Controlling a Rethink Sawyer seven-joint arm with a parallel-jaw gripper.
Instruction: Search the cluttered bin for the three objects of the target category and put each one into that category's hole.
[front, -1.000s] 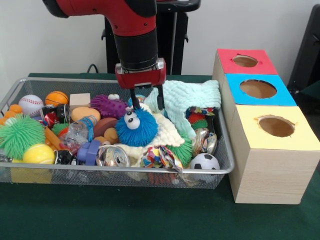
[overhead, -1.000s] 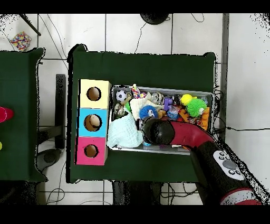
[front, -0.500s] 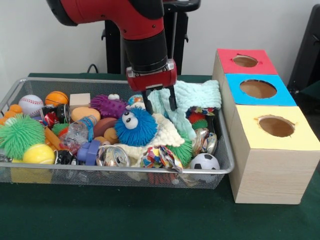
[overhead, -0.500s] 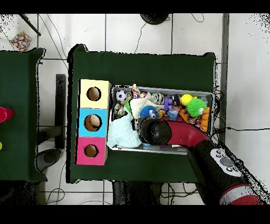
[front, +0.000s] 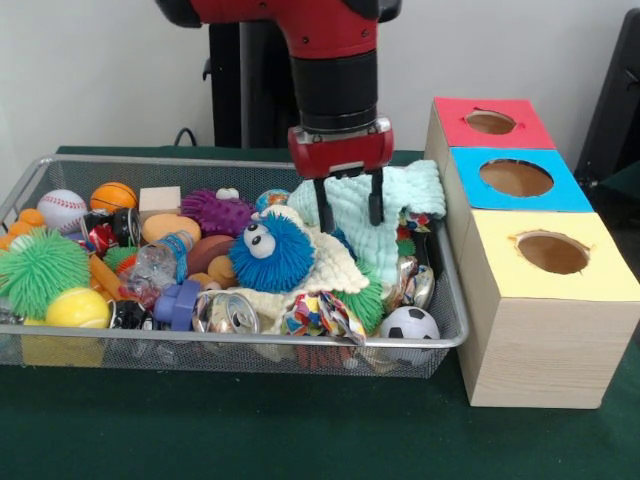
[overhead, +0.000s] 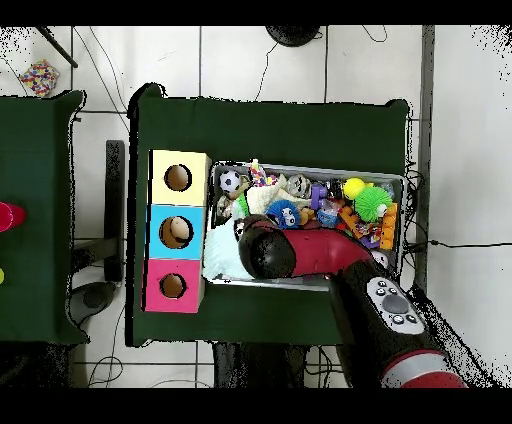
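the gripper (front: 347, 205) hangs at upper centre of the front view, fingers spread and empty, over the pale green cloth (front: 385, 215). the blue puffball (front: 272, 252) lies mid-bin (front: 240, 341), lower left of it. the red hole (front: 490, 122) sits at upper right.

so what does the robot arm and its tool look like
The arm has a glossy red shell that steps down into a round black wrist section with a thin silver band at its base. Below sits a red, boxy tool with two thin, straight black fingers. In the overhead view, the arm's black section carries a grey panel with dark round buttons. No loose cables show on the arm.
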